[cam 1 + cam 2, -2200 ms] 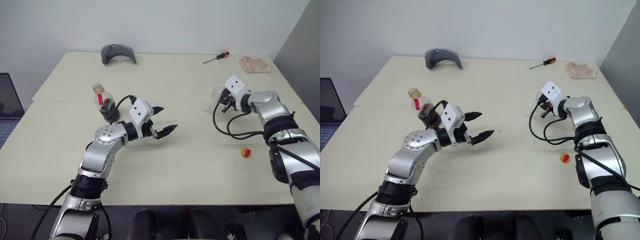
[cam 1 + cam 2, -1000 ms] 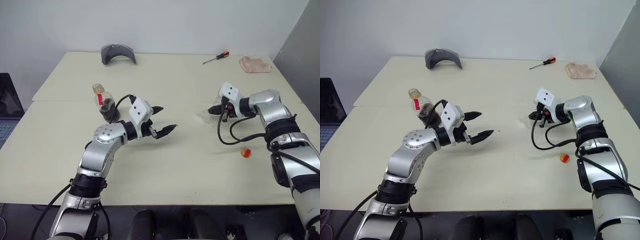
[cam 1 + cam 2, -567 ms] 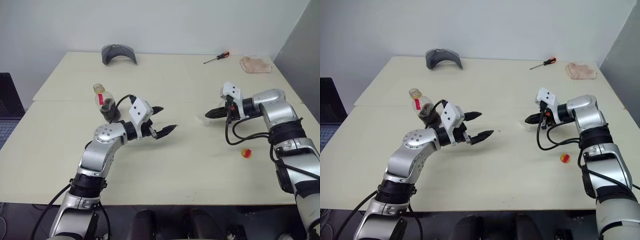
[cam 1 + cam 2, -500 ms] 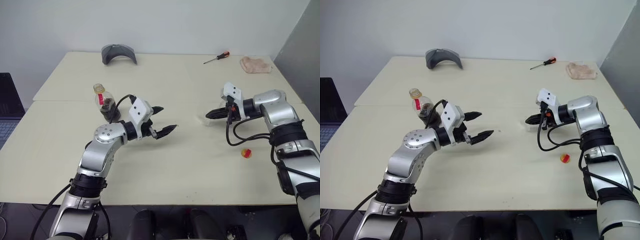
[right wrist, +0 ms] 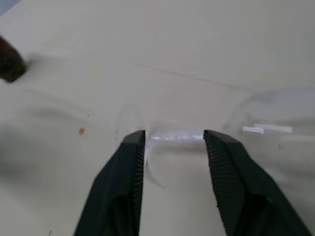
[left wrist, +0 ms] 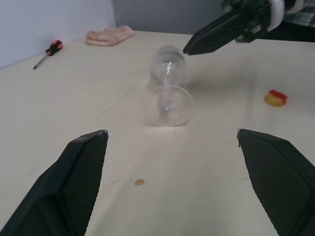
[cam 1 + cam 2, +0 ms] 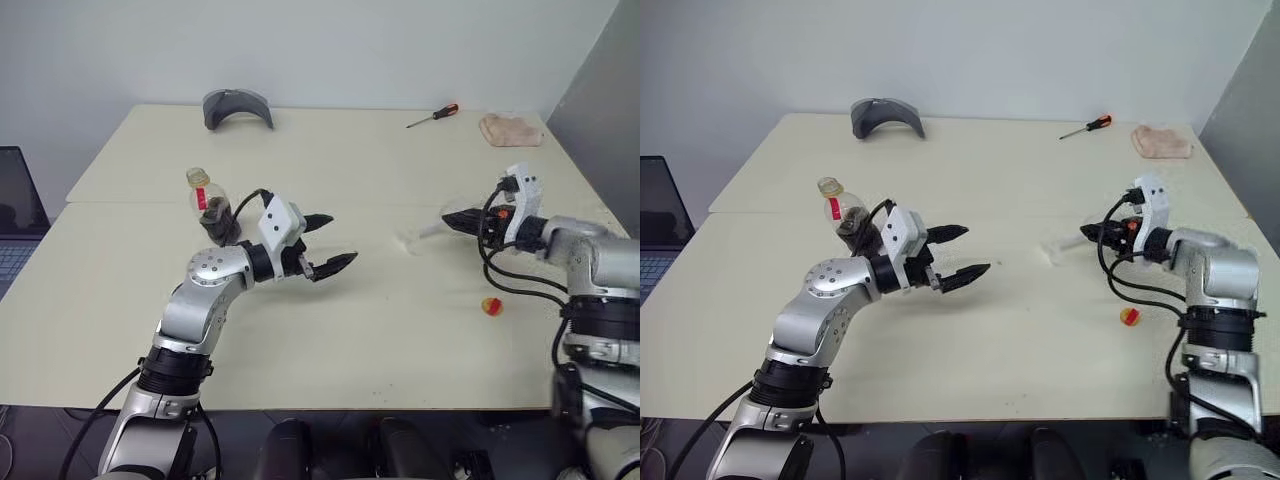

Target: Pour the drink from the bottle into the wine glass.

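We see the wine glass (image 6: 167,93) lying on its side on the table (image 7: 400,330), clear and empty, at about 3 o'clock from the left gripper (image 7: 325,243), whose fingers are spread wide and empty. The right gripper (image 7: 462,218) is partly parted at the glass; we cannot tell contact. The bottle (image 7: 208,206), holding dark drink (image 7: 214,219), stands uncapped at 10 o'clock. The red-yellow cap (image 7: 491,306) lies apart.

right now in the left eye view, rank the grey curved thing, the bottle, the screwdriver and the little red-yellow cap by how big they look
1. grey curved thing
2. bottle, looks close to it in size though nearer the camera, so unsure
3. screwdriver, long but thin, and far back
4. red-yellow cap, clearly smallest
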